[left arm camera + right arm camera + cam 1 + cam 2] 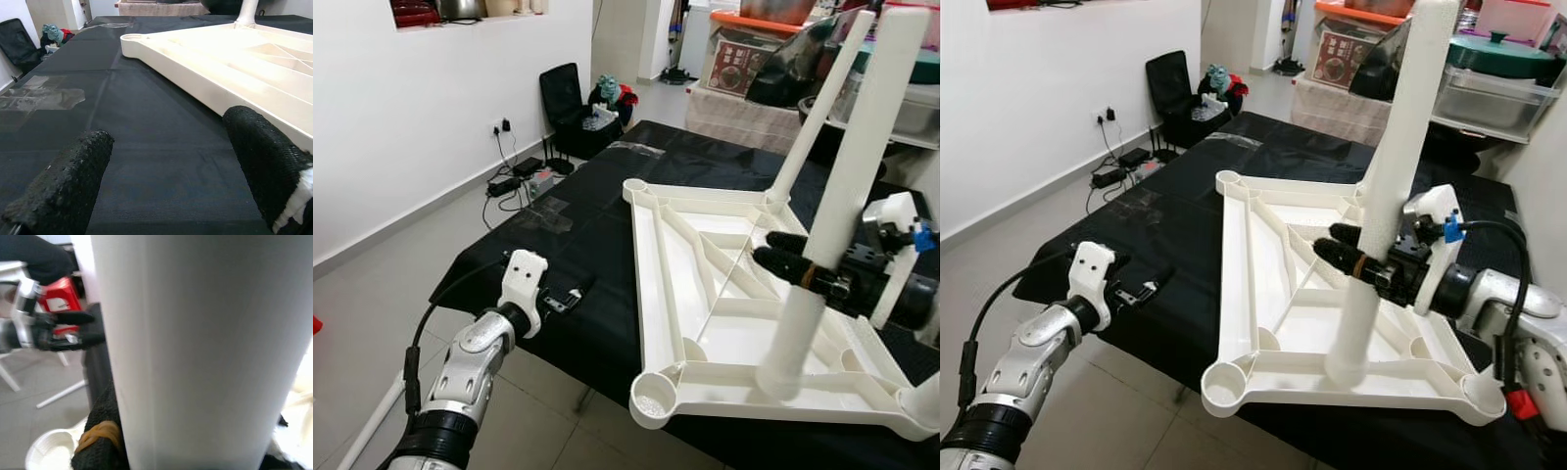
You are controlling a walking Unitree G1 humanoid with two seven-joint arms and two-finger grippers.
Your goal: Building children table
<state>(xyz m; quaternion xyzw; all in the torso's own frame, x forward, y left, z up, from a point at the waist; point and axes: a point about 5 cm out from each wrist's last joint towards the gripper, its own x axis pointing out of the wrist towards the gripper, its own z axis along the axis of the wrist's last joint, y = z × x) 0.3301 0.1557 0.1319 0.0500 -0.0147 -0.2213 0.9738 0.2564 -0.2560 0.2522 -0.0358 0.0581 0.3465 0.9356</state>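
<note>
Gripping a white table leg (1393,186) near its lower part, the right gripper (1349,247) has its black fingers clamped around the tube, which stands nearly upright with its foot on the near rail of the white tabletop frame (1234,294). That frame lies upside down on a black cloth (578,215). Another leg (822,108) already stands in the far right corner socket. At the cloth's near left edge, the left gripper (171,166) hovers with fingers spread, grasping nothing.

White wall (401,127) with socket and cables (509,181) left of black-covered work surface (578,255), grey tiled floor (372,304), black chair (570,108) beyond it, storage boxes (1489,88) behind.
</note>
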